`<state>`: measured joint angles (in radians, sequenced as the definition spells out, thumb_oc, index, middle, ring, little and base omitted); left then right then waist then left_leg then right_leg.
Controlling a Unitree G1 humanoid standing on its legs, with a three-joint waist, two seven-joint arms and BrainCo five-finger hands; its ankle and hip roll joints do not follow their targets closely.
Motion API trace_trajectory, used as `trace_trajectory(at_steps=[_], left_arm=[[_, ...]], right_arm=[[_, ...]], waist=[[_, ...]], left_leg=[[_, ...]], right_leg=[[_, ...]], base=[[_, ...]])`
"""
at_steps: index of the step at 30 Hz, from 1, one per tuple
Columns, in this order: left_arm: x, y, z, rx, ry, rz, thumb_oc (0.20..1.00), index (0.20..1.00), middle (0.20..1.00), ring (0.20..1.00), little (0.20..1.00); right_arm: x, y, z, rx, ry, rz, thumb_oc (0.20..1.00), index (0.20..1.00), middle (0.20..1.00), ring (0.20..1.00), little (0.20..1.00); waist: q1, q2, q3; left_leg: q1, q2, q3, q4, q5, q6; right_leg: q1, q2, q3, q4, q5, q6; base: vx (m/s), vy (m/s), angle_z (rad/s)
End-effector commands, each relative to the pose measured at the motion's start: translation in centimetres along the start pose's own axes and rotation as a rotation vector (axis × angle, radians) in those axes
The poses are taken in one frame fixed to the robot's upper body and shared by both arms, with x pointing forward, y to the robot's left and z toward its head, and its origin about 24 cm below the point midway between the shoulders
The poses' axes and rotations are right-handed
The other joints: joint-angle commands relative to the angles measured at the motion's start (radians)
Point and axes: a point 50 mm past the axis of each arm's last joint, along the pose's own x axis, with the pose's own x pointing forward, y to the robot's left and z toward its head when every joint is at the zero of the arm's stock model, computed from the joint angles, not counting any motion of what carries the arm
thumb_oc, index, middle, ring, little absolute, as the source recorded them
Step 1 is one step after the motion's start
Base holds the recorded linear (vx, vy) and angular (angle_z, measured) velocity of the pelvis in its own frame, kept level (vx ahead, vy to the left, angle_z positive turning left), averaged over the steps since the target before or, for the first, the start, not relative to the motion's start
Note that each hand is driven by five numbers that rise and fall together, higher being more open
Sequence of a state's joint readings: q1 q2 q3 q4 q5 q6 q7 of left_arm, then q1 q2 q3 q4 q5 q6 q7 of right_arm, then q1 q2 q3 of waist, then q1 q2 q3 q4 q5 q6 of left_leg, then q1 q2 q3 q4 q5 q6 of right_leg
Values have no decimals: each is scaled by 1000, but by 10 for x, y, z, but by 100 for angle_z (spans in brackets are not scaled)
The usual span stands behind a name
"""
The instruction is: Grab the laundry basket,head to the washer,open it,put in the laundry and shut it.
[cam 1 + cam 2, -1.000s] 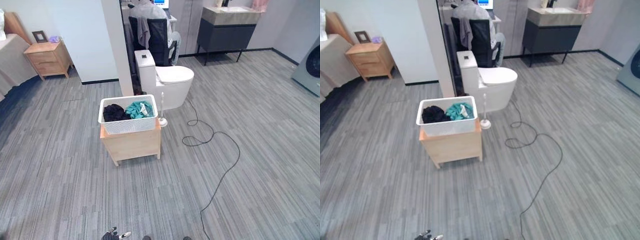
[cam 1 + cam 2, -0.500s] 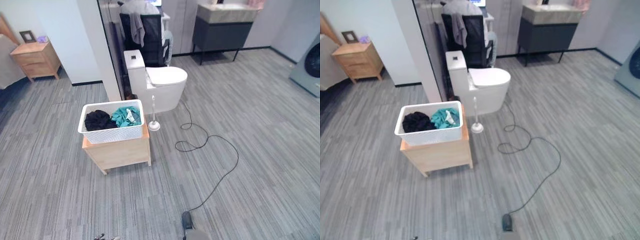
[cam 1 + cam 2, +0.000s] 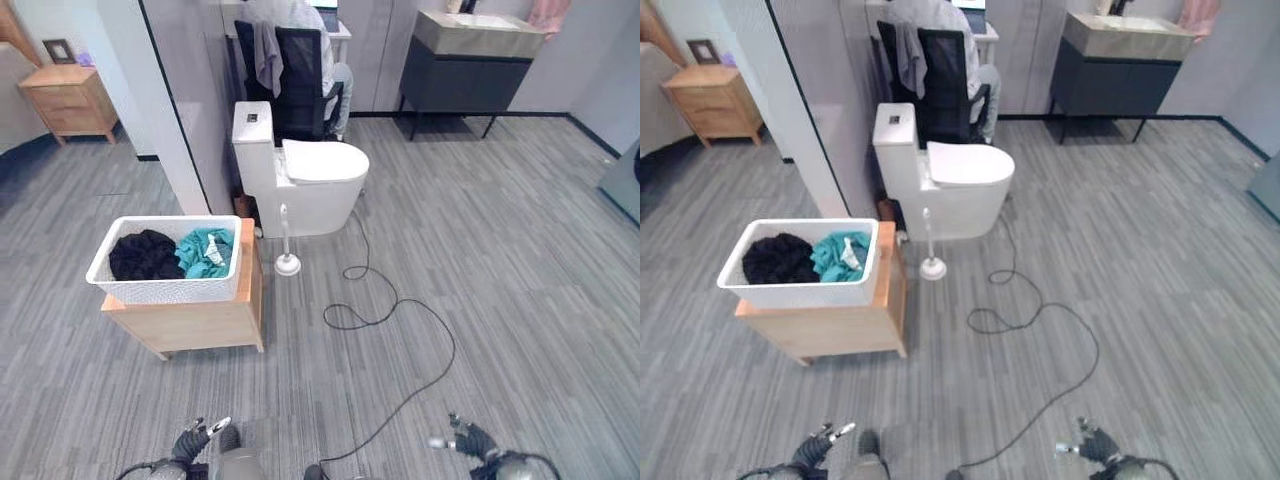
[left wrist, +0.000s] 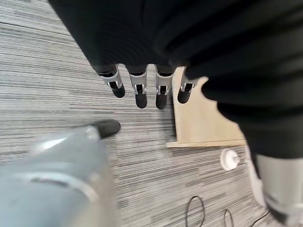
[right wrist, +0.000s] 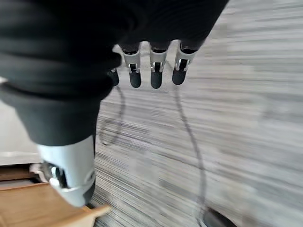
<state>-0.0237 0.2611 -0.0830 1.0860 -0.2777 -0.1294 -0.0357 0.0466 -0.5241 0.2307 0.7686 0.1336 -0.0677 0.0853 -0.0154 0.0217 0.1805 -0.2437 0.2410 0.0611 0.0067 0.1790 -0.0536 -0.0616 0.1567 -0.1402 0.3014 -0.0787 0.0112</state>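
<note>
The white laundry basket (image 3: 168, 260) looks light and rigid; take its rim at both ends. Left hand (image 4: 142, 87) and right hand (image 5: 154, 66) hang spread, empty.

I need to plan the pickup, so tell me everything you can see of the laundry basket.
The laundry basket is a white, rectangular tub of plastic-looking lattice with a solid rim. It sits upright and open-topped on a low wooden stand, overhanging it on the robot's left. Inside lie a black garment and, beside it, a teal one. Neither hand touches it; a toilet brush stands on the floor nearby.
</note>
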Motion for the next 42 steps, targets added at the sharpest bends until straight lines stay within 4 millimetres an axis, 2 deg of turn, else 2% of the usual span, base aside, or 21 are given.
trace_trajectory(at_steps=[1,4,8,10,11,13,15,17,18,19,22,23,25,28,29,30,34,35,36,38,42], left_arm=[[-4,24,-2,24,-7,73,1000,1000,1000,1000,1000],[-6,26,-6,19,4,80,1000,1000,1000,1000,1000],[-9,31,-15,50,36,89,1000,1000,1000,1000,1000],[-10,33,-18,71,51,88,1000,1000,1000,1000,1000],[-8,33,-15,109,53,81,1000,1000,1000,1000,1000],[-8,32,-12,113,41,75,1000,1000,1000,1000,1000],[-8,35,-9,117,32,81,1000,1000,1000,1000,1000],[-8,37,-11,114,42,89,1000,1000,1000,1000,1000],[-9,38,-14,110,56,94,1000,1000,1000,1000,1000],[-9,39,-15,110,65,98,1000,1000,1000,1000,1000],[-8,39,-15,105,74,105,1000,1000,1000,1000,1000],[-7,36,-13,118,73,97,1000,1000,1000,1000,1000],[-4,33,-9,141,64,87,1000,1000,1000,1000,1000],[-2,30,-2,155,39,77,1000,1000,1000,1000,1000],[-1,27,2,151,21,75,1000,1000,1000,1000,1000],[2,18,20,92,-69,57,1000,1000,1000,1000,1000],[3,12,29,41,-111,59,1000,1000,1000,1000,1000],[2,10,34,32,-133,61,1000,1000,1000,1000,1000],[2,10,34,32,-133,61,1000,1000,1000,1000,1000],[0,11,35,15,-150,72,1000,1000,1000,1000,1000],[-3,16,40,10,-186,101,1000,1000,1000,1000,1000]], right_arm=[[-4,-9,10,-2,-68,-52,1000,1000,1000,1000,1000],[-2,-5,11,-7,-66,-41,1000,1000,1000,1000,1000],[1,6,3,1,-18,-9,1000,1000,1000,1000,1000],[2,14,-7,0,33,21,1000,1000,1000,1000,1000],[5,23,-14,25,80,31,1000,1000,1000,1000,1000],[6,26,-16,29,97,36,1000,1000,1000,1000,1000],[8,36,-17,24,116,76,1000,1000,1000,1000,1000],[11,40,-15,23,119,88,1000,1000,1000,1000,1000],[11,49,-18,23,141,115,1000,1000,1000,1000,1000],[11,49,-19,23,149,118,1000,1000,1000,1000,1000],[12,51,-21,9,167,121,1000,1000,1000,1000,1000],[10,52,-27,6,189,120,1000,1000,1000,1000,1000],[7,53,-35,25,211,117,1000,1000,1000,1000,1000],[0,54,-47,55,238,112,1000,1000,1000,1000,1000],[-3,53,-52,74,247,101,1000,1000,1000,1000,1000],[-5,50,-55,75,248,89,1000,1000,1000,1000,1000],[-4,42,-49,89,221,63,1000,1000,1000,1000,1000],[-3,35,-45,100,198,33,1000,1000,1000,1000,1000],[-3,35,-45,100,199,33,1000,1000,1000,1000,1000],[-2,27,-34,96,146,9,1000,1000,1000,1000,1000],[-2,9,-15,119,41,-51,1000,1000,1000,1000,1000]], waist=[[60,-78,-21],[78,-76,-29],[94,-70,-59],[103,-78,-65],[105,-86,-64],[104,-78,-66],[104,-67,-68],[116,-68,-67],[116,-66,-64],[108,-62,-56],[94,-60,-25],[83,-72,-12],[60,-78,-9],[41,-92,-18],[36,-94,-15],[41,-91,12],[38,-98,23],[40,-101,22],[41,-102,23],[44,-96,8],[50,-70,-15]], left_leg=[[28,18,-75,-64,18,-71],[33,14,-115,-59,19,-80],[6,13,-67,52,-13,-73],[14,-34,-43,121,-79,-40],[15,-68,2,153,-112,-18],[16,-85,1,159,-124,1],[49,-158,-20,142,-170,52],[61,-171,-7,138,-184,62],[101,-190,-2,119,-198,72],[120,-195,-4,107,-204,77],[170,-210,4,79,-219,81],[216,-224,16,57,-236,72],[239,-231,14,61,-259,62],[230,-243,12,118,-293,46],[217,-237,22,184,-307,26],[120,-204,19,417,-261,-12],[15,-166,-19,530,-205,-22],[26,-96,-2,426,-192,-18],[28,-96,-1,425,-192,-18],[84,-62,-21,229,-172,-19],[112,-16,-91,2,-49,-46]], right_leg=[[123,-184,53,-191,-52,31],[150,-196,73,-185,-72,45],[193,-271,74,-172,-73,86],[188,-335,85,-145,1,122],[157,-393,76,-81,126,147],[120,-399,89,-29,148,135],[59,-382,102,60,161,114],[53,-398,51,61,169,117],[36,-374,-3,17,111,100],[-2,-331,11,7,73,88],[-96,-261,8,-34,72,91],[-111,-262,-105,-144,106,98],[-86,-246,-142,-203,103,95],[-51,-216,-81,-219,80,61],[-36,-205,-68,-214,72,42],[-7,-201,-80,-219,74,15],[23,-182,-60,-241,52,-9],[36,-187,-63,-240,34,-12],[37,-187,-62,-240,34,-12],[45,-181,-49,-237,11,-6],[53,-157,-19,-203,-29,-8]], base=[[254,120,5],[364,267,-9],[319,345,-8],[289,449,-3],[274,456,-31],[152,337,-22],[202,413,15],[193,258,5],[257,257,-8],[255,196,-52],[164,63,-47],[157,-17,-11],[243,-67,10],[240,-88,52],[99,-128,59],[99,-128,58],[65,-108,47],[89,-19,1],[149,-8,-15],[165,41,0],[187,103,-29]])
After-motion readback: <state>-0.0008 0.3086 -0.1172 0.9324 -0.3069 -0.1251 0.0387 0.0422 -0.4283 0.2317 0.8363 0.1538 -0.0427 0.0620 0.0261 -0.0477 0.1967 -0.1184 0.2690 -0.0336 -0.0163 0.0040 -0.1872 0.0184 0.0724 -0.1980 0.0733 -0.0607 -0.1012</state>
